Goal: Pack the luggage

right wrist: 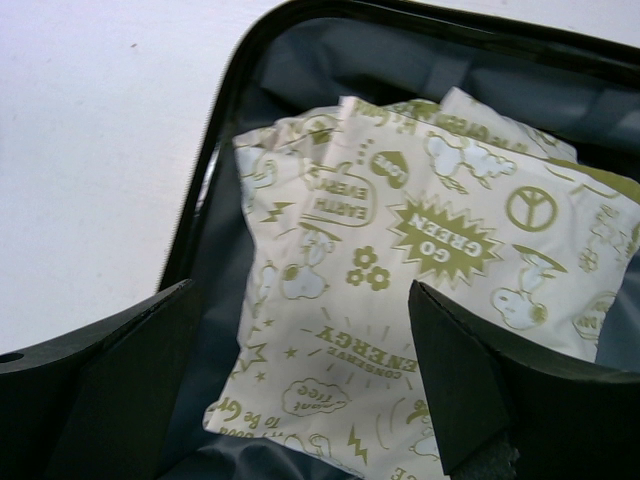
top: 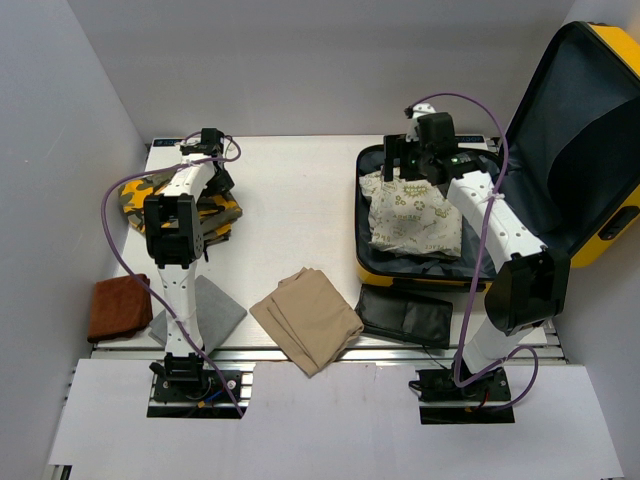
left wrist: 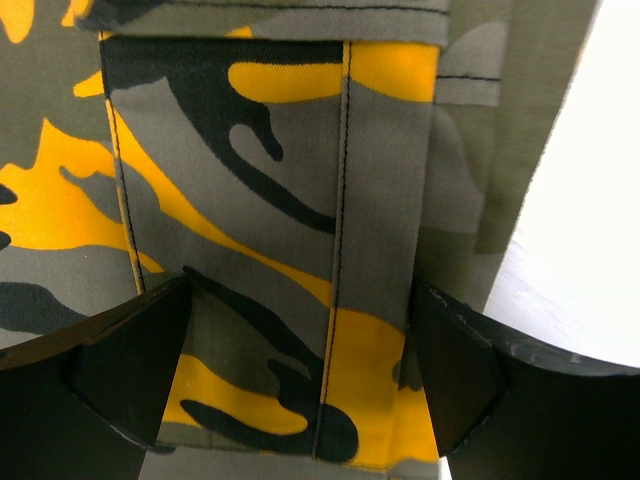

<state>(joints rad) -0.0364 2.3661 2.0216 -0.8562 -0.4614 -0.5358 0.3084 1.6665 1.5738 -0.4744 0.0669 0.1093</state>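
The luggage (top: 605, 245) lies open at the far right of the table (top: 300, 200): a bright yellow hard shell with dark grey lining and black zipper trim, its lid propped up on the right and a white, green-printed cloth (right wrist: 400, 260) in its base. It looks stiff, bulky and smooth-skinned, so I judge the lid's rim the best place to take hold. The right fingers (right wrist: 120, 380) hang wide open and empty well above that cloth, while the left fingers (left wrist: 120, 390), equally wide and gripping nothing, stand either side of a fold of camo garment (left wrist: 280, 200) at the far left.
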